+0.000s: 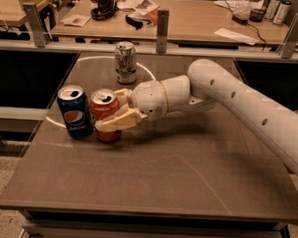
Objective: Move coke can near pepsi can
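Red coke can (102, 107) stands on the tabletop (185, 183), just beside the pepsi can (74, 113). Your pincer (111, 110) is letting go of it. You look nearly done; next, back away.

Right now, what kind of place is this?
Likely an office or lab: desk behind with headphones and papers. The tool is releasing the coke can on the near table.

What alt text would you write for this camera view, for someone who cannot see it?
A white robot arm reaches in from the right, and its tool is releasing a red coke can standing right beside a blue pepsi can at the left of a brown table. A silver-green can stands apart behind them, with cluttered desks beyond.
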### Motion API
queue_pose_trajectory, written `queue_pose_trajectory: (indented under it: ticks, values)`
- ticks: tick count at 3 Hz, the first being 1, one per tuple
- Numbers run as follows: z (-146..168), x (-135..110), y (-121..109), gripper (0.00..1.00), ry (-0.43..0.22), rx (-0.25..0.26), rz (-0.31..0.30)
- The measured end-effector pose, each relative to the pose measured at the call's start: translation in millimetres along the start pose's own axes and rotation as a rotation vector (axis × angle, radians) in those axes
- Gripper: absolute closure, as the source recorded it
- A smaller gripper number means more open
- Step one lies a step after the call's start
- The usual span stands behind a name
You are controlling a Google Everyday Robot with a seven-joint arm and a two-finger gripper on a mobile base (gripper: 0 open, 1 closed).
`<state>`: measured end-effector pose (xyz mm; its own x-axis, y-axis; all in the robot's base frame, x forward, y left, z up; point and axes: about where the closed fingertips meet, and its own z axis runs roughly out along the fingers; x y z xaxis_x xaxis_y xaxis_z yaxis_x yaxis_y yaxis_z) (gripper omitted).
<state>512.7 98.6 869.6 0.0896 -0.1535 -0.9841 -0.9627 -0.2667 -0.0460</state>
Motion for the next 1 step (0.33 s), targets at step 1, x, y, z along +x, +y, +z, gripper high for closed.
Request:
queue_pose_trajectory:
  ticks: [1]
  values:
    - [0.0, -0.2, 0.0, 0.39, 0.000, 0.000, 0.000]
